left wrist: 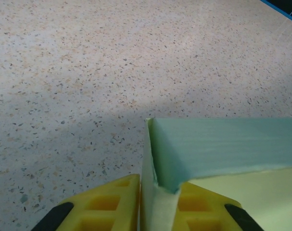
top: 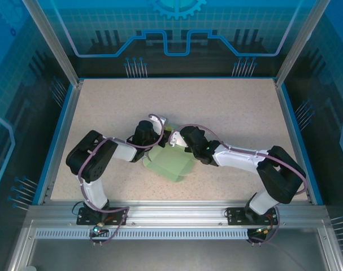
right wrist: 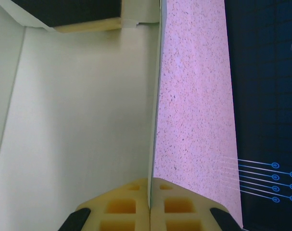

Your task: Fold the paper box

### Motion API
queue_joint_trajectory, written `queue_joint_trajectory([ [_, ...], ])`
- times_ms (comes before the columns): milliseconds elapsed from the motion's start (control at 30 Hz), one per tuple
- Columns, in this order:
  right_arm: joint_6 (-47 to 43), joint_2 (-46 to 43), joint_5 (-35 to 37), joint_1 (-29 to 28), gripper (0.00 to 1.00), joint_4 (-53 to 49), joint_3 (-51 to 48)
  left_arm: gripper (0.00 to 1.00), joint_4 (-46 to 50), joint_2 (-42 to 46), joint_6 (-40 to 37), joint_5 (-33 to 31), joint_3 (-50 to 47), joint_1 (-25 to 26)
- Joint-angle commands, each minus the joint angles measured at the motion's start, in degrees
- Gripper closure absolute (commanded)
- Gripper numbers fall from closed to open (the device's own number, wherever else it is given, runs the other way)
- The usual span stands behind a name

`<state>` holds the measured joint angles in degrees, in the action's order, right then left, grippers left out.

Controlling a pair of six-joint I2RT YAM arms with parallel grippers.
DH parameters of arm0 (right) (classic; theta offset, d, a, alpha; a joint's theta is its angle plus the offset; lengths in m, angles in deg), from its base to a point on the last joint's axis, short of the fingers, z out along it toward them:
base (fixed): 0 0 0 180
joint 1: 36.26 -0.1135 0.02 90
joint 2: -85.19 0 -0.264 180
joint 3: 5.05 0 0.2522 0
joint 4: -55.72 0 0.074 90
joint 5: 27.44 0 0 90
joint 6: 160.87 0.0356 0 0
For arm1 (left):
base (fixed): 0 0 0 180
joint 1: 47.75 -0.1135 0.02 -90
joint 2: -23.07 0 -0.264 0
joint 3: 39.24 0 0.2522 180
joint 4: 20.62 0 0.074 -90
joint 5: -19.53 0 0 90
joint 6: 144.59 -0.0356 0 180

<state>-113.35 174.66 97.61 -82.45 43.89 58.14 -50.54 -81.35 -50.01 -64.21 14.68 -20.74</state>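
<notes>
Right, the tabletop is a pale, speckled stone-look surface. A blue strip trims its far edge and sides, and an aluminium rail runs along the near edge. Tinted blue panels printed with line graphics and a gear stand around it.

The paper box lies near the middle of the tabletop, a little toward the near edge. It is mint-green and partly folded, with one wall upright. The left arm and right arm meet over it.

My left jaws grip a standing flap at the box's corner, with a yellow finger on each side of the card. My right jaws are pinched shut on a thin upright edge of the box, with bare speckled tabletop beyond it.
</notes>
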Motion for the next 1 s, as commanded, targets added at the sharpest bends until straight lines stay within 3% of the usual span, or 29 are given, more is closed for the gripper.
queue_joint_trajectory([
  [0,0.5,-2.5,-3.8,-1.5,1.0,-4.0,-0.6,0.84,2.6,1.7,1.5,-8.6,1.7,-0.3],
  [467,3.4,-3.4,-6.4,-2.1,1.0,-5.1,-1.9,0.94,6.4,0.9,-0.4,-26.5,3.6,4.4],
  [567,4.0,-3.3,-5.7,-1.9,1.0,-4.4,-2.2,0.94,4.7,0.8,-0.9,-24.0,2.9,4.4],
  [767,5.0,-3.5,-3.7,-0.8,1.0,-3.9,-1.5,0.91,-1.2,1.0,-3.6,-12.5,0.1,4.2],
  [967,5.7,-4.4,-4.7,-0.8,1.0,-4.0,-0.8,0.86,-3.2,0.8,-4.6,-11.5,-1.0,4.2],
])
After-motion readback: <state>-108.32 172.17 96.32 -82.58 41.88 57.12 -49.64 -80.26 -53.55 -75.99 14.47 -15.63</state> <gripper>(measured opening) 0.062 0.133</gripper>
